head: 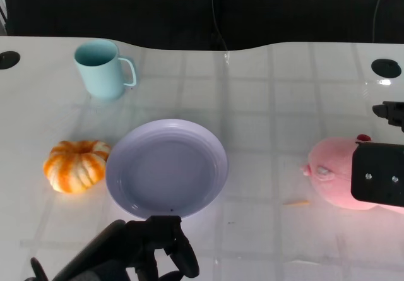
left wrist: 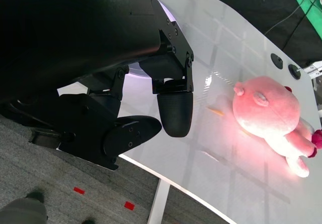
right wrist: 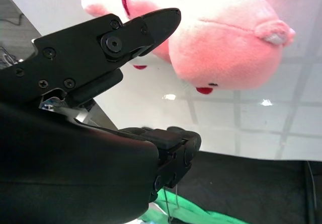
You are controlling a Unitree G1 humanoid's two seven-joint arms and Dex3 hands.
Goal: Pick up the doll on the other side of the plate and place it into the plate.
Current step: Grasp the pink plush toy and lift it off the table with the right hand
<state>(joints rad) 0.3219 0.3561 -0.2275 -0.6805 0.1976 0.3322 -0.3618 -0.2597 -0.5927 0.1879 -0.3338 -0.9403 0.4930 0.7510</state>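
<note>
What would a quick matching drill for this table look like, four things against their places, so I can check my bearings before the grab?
Things:
1. mug
2. pumpkin
3. plate
4. pink plush doll

Places:
A. by the right hand, right of the plate
B. middle of the table, just beyond the left hand
C. far left, handle turned to the right
D. close beside the plate's left rim

Pairs: 1-C, 2-D, 3-B, 4-A
</note>
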